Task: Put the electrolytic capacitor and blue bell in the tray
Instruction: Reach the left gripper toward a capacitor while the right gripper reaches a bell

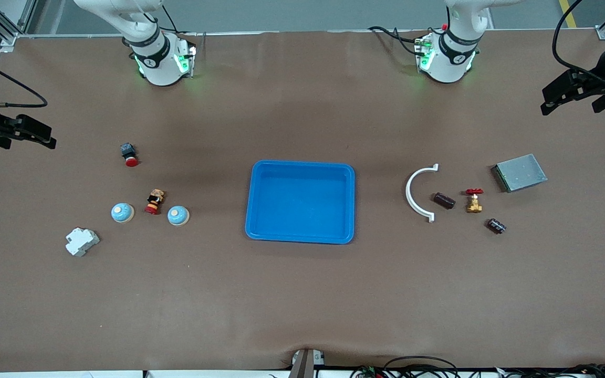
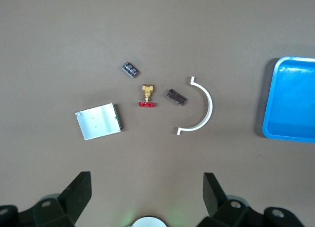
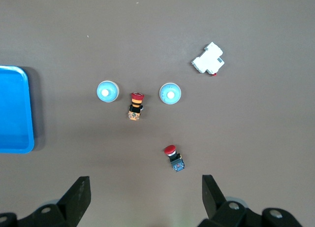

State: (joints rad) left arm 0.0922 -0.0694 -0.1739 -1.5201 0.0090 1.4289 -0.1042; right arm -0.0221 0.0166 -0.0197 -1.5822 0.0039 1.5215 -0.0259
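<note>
The bright blue tray (image 1: 301, 202) lies empty at the table's middle; its edge also shows in the left wrist view (image 2: 293, 99) and the right wrist view (image 3: 12, 109). Two round blue bells (image 1: 122, 212) (image 1: 178, 215) sit toward the right arm's end, also seen in the right wrist view (image 3: 107, 91) (image 3: 170, 93). Two dark cylindrical capacitors (image 1: 444, 200) (image 1: 496, 226) lie toward the left arm's end, also seen in the left wrist view (image 2: 177, 97) (image 2: 130, 69). My left gripper (image 2: 147, 192) (image 1: 550, 102) is open and empty, high over its end of the table. My right gripper (image 3: 146, 192) (image 1: 45, 137) is open and empty, high over its end.
A white curved bracket (image 1: 418, 194), a brass valve with a red handle (image 1: 473, 200) and a grey metal box (image 1: 520, 172) lie by the capacitors. A red push button (image 1: 129, 154), a red and yellow button (image 1: 154, 202) and a white breaker (image 1: 82, 241) lie by the bells.
</note>
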